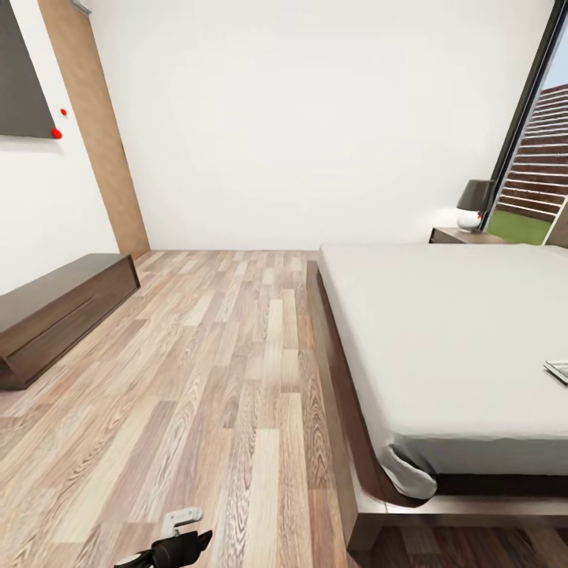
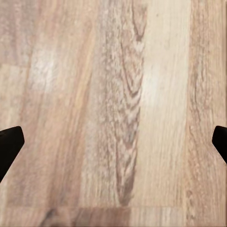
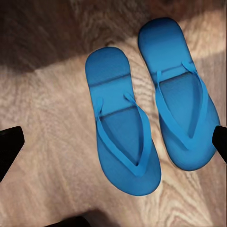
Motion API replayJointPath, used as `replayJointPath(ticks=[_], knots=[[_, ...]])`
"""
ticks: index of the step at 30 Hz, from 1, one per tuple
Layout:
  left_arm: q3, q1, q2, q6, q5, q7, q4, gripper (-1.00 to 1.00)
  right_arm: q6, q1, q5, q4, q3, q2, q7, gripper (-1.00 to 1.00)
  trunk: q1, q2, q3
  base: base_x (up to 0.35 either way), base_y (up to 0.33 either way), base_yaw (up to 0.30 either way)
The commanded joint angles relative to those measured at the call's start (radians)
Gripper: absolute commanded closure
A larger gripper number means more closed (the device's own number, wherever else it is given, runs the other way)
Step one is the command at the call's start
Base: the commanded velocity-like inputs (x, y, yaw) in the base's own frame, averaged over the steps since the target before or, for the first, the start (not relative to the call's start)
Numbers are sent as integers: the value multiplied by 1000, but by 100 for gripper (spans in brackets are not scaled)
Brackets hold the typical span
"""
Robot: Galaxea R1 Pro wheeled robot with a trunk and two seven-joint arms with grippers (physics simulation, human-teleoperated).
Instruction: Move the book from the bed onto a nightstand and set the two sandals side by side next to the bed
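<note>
Two bright blue sandals lie side by side on the wood floor, the left one [image 3: 122, 132] and the right one [image 3: 182, 99], toes pointing the same way. My right gripper [image 3: 113, 146] hangs open above them, with one black fingertip [image 3: 9, 146] at each edge of the view. My left gripper [image 2: 113, 144] is open over bare floor. The bed [image 1: 442, 331] fills the right of the head view. The book [image 1: 558, 370] lies on the mattress, cut off by the frame's right edge. A nightstand [image 1: 461, 235] stands beyond the bed's far corner.
A lamp [image 1: 473, 203] sits on the nightstand, beside a tall window [image 1: 544, 173]. A long low dark cabinet [image 1: 55, 315] runs along the left wall. Open plank floor [image 1: 221, 355] lies between cabinet and bed. My left arm's black end [image 1: 177, 546] shows at the bottom.
</note>
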Motion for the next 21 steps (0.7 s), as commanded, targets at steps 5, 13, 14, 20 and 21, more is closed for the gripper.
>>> replayJointPath(ticks=[5,13,14,20,21], knots=[[8,-1,-1,-5,-10,-2,1,-100,-7,0,-3,1,-8,0,5,-100,-19,35,15,0,0,0],[8,-1,-1,-5,-9,-2,2,-100,-8,0,-5,1,-8,-1,5,-100,-50,91,40,0,0,0],[8,-1,-1,-5,-9,-2,2,-100,-8,0,-4,1,-9,-1,5,-100,-54,98,43,0,0,0],[8,-1,-1,-5,-9,-2,2,-100,-8,0,-5,1,-9,-1,5,-100,-77,140,62,0,0,0],[8,-1,-1,-5,-10,-2,2,-100,-8,0,-5,1,-9,-1,5,-100,-81,147,65,0,0,0]])
